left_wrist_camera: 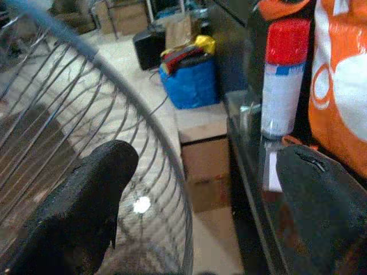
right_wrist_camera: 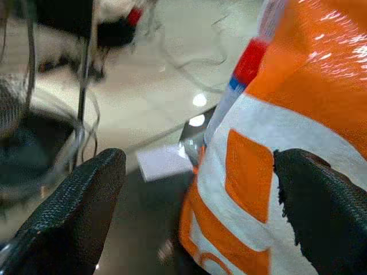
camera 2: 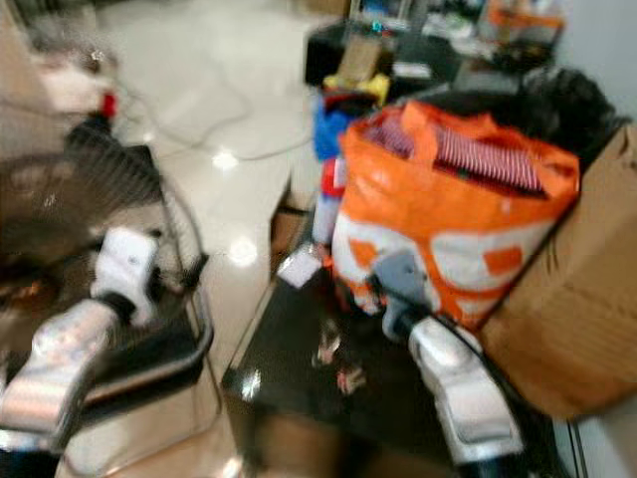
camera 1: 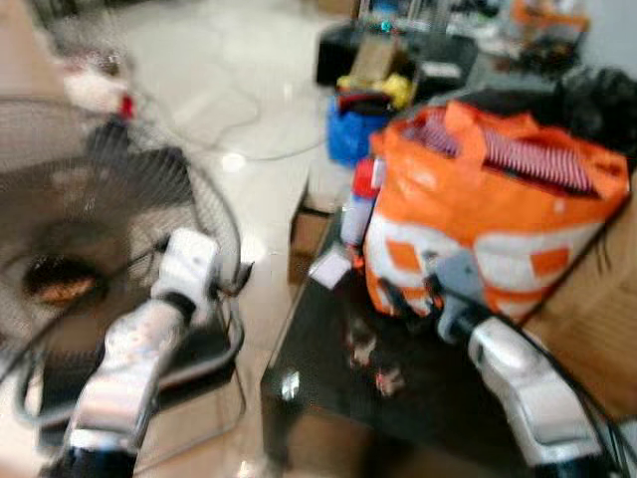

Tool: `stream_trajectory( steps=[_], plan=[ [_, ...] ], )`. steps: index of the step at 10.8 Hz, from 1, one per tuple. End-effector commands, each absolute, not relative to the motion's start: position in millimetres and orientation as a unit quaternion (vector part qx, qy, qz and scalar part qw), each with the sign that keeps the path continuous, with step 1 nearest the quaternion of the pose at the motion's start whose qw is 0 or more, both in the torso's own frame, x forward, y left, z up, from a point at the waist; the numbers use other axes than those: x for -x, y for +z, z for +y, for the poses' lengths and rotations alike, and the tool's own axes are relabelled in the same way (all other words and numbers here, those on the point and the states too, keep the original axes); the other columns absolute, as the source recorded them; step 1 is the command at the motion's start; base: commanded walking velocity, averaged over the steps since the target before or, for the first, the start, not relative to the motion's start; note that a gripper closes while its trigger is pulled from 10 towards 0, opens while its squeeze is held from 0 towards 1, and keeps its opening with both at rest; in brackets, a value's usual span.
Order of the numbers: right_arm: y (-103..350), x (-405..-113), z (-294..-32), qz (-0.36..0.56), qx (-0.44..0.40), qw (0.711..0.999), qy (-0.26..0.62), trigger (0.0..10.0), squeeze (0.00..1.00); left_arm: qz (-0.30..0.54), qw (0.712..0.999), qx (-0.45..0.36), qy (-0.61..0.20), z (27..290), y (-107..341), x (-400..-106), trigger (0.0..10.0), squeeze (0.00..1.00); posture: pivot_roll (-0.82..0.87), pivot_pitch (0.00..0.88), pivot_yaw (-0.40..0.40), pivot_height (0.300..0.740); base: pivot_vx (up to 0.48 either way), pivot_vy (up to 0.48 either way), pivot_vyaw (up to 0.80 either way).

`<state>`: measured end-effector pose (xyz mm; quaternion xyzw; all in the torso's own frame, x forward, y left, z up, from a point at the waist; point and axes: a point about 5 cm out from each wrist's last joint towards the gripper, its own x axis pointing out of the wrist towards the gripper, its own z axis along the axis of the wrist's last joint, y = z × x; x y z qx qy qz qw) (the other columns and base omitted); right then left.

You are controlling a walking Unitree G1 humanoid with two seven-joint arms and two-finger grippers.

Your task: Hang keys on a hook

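Room: a shiny pale floor with cables on it, and boxes and bags piled at the back. The head views are blurry.
Table: a low black table stands in front of the robot.
Bag: a big orange and white bag sits on the table, with striped cloth poking out of the top.
Keys: small shiny bits lie on the table just in front of the bag. They may be the keys, but the blur is too strong to be sure.
Can: a white spray can with a red cap stands beside the bag.
Fan: a wire fan stands on the floor, on the far side of the table from the bag.
Left arm: bent and raised, with the left gripper near the fan's wire cage, fingers spread wide apart and holding nothing.
Right arm: reaches forward, with the right gripper close up to the bag, fingers wide apart and holding nothing.
Left wrist view: shows a blue bag and a cardboard box past the table.
Right wrist view: shows a white card on the table by the bag.
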<state>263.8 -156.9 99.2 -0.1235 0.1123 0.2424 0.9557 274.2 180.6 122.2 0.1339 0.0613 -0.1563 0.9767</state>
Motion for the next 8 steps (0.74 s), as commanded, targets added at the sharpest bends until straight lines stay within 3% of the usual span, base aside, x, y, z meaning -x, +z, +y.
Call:
stream_trajectory(
  steps=[1, 2, 3, 5, 8],
  plan=[
    [96, -264, -165, 0.135, 0.153, 0.945, 0.254, 10.0, 1.0, 0.063, 0.972, -0.128, -0.184, 169, 120, -274, 10.0, 0.0, 0.02, 0.0, -0.067, 0.74, 0.0, 0.0, 0.0],
    [94, -267, -162, 0.167, 0.2, 0.914, 0.31, 10.0, 1.0, 0.082, 0.966, -0.136, -0.204, 170, 114, -273, 10.0, 0.0, 0.0, 0.0, -0.066, 0.74, 0.0, 0.0, 0.0],
    [89, -268, -160, 0.187, 0.217, 0.897, 0.336, 10.0, 0.0, 0.091, 0.96, -0.142, -0.222, 169, 111, -271, 10.0, 0.0, 0.0, 0.0, -0.07, 0.74, 0.0, 0.0, 0.0],
    [71, -270, -140, 0.222, 0.255, 0.847, 0.411, 10.0, 0.0, 0.138, 0.935, -0.151, -0.289, 165, 95, -258, 10.0, 0.0, -0.02, 0.0, -0.078, 0.74, 0.0, 0.0, 0.0],
    [36, -270, -104, 0.256, 0.279, 0.801, 0.463, 10.0, 0.0, 0.171, 0.917, -0.159, -0.323, 167, 85, -238, 10.0, 0.0, -0.05, 0.0, -0.091, 0.74, 0.0, 0.0, 0.0]
  ],
)
